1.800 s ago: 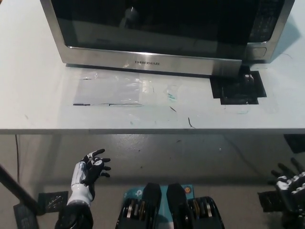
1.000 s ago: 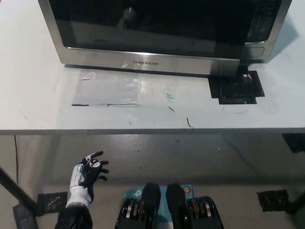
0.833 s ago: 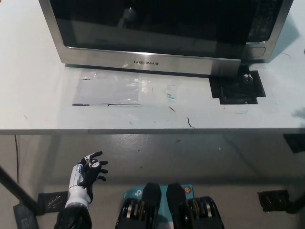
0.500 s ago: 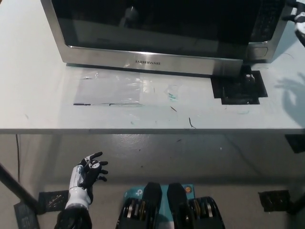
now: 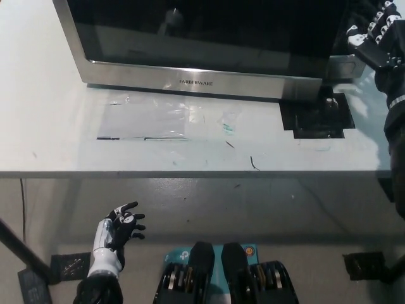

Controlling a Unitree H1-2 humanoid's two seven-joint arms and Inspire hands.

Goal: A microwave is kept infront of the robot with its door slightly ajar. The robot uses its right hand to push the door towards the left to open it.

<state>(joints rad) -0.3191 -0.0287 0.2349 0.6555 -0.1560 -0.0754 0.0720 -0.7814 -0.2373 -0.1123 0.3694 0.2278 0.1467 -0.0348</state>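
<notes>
**Inspector:** 1 microwave [image 5: 209, 44] on site, standing at the far side of the tabletop [image 5: 50, 133], directly ahead of the robot. Its door [image 5: 202, 35] spans the left and middle of the front; I cannot tell from this angle how far ajar it is.

**Clerk:** And the working hand?

**Inspector:** 1 right hand [image 5: 373, 38], black, raised at the microwave's right end, in front of the control panel. Fingers are spread apart, holding nothing. Whether they touch the panel, I cannot tell.

**Clerk:** Risks?

**Inspector:** 3, in my judgement. If the fingers land on the panel rather than behind the door's free edge, they will press buttons or shove the whole unit, and the door will not swing. If the push goes inward instead of leftward, the door could latch shut. If the fingers enter the gap too deep, they may catch between door and frame as it turns.

**Clerk:** Remaining inventory?

**Inspector:** 1 left hand [image 5: 120, 228], white, resting low below the tabletop's near edge, fingers apart and empty. 1 black taped patch [image 5: 316, 117] on the tabletop under the microwave's right corner. 1 clear tape rectangle [image 5: 145, 120] in front of the door. A few small pen marks near the front edge.
</notes>
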